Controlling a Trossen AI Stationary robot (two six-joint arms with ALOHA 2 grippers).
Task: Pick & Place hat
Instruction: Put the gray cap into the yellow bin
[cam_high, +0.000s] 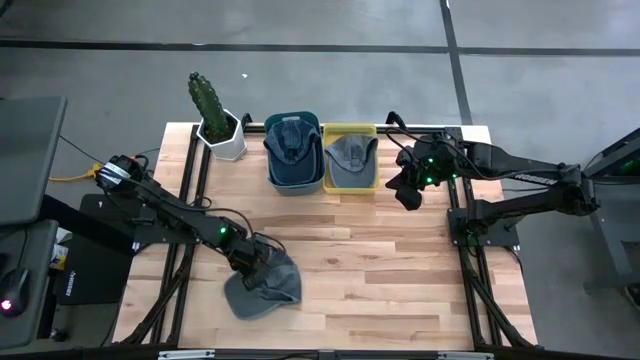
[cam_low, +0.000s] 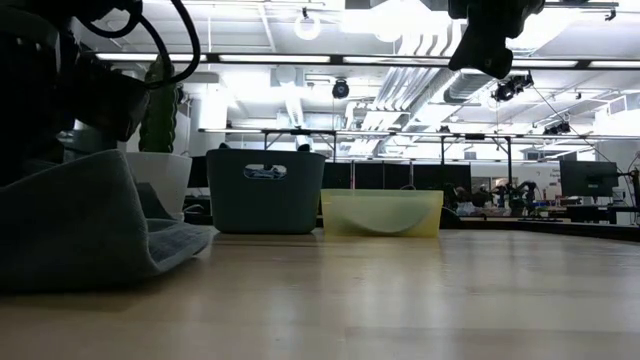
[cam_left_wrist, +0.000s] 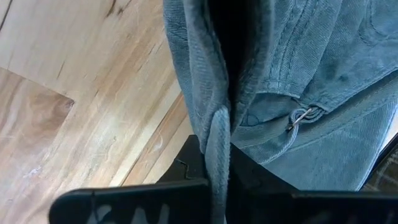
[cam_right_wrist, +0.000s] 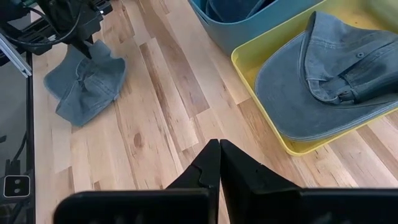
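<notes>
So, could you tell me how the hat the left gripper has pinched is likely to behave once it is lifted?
The hat will probably sag: its denim-like cloth already folds limply around the shut left gripper. It looks light, so one edge pinch likely suffices. The brim, lying flat on the table, may hang stiffer.

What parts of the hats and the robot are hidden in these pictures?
- Left end effector, high view: fingertips buried in the hat on the table.
- That hat, low view: left side cut off by the picture's edge.
- Blue bin, low view: its wall hides the hat inside.
- Right end effector, low view: top cut off.
</notes>
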